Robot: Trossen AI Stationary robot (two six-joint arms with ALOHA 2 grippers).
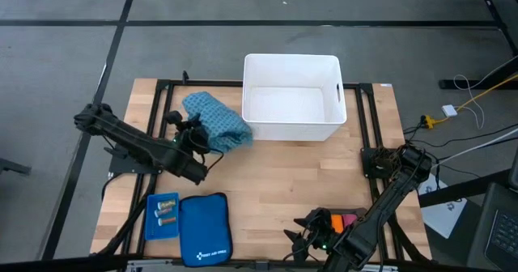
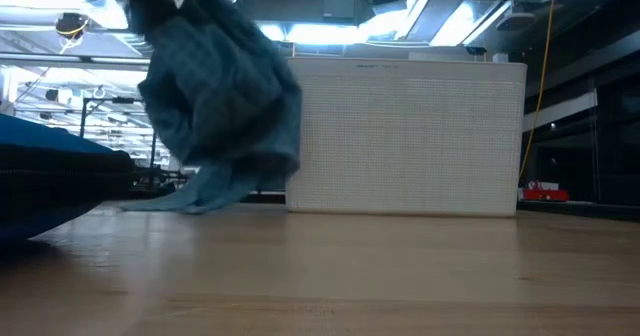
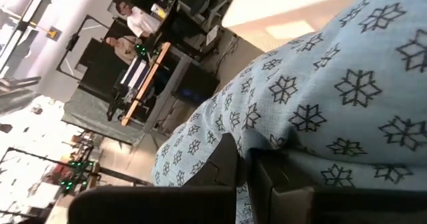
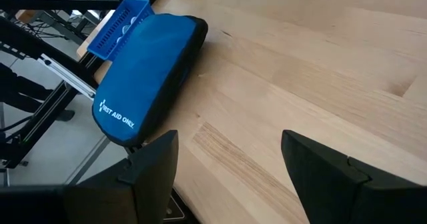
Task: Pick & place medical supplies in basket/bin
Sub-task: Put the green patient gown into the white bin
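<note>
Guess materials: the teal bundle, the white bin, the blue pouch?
Teal bundle: soft printed cloth, seemingly; it drapes in folds from the left gripper.
White bin: looks like matte moulded plastic, with rounded corners and a handle slot.
Blue pouch: probably padded fabric, slightly sheened, with printed white lettering.

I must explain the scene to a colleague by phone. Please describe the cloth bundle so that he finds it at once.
Start at the white bin at the table's far edge. Just beside its left wall hangs the cloth bundle, gripped by the left tool. It is soft and teal, printed with dark snowflake-like stars.
</note>
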